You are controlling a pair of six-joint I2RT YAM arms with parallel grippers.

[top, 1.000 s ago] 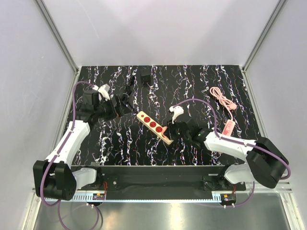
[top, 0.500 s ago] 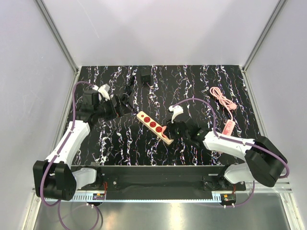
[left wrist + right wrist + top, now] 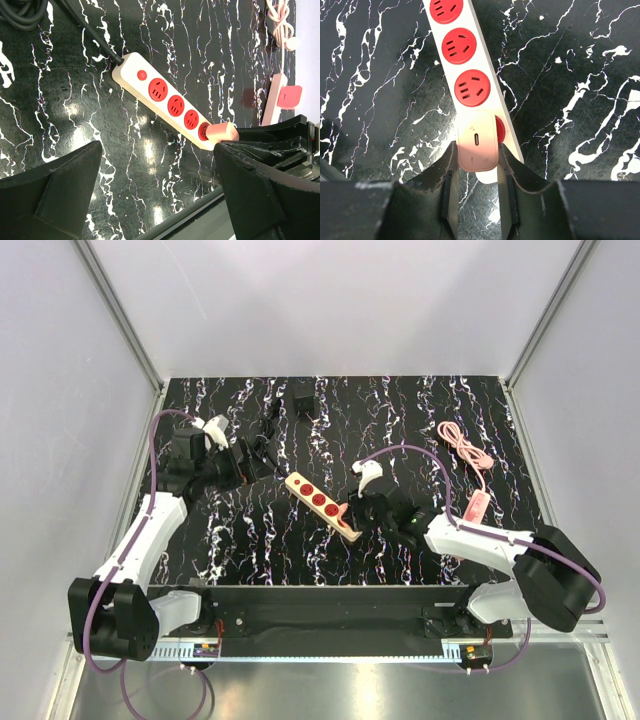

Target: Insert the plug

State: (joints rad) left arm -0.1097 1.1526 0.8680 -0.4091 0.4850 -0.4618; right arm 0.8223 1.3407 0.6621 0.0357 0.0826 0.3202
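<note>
Now, smooth rounded pink plug

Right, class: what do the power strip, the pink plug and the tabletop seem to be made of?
The power strip looks like smooth cream plastic with moulded red sockets. The pink plug is probably matte plastic, its edges rounded. The tabletop is a glossy black sheet with white marble veins; the glare suggests laminate or vinyl.
</note>
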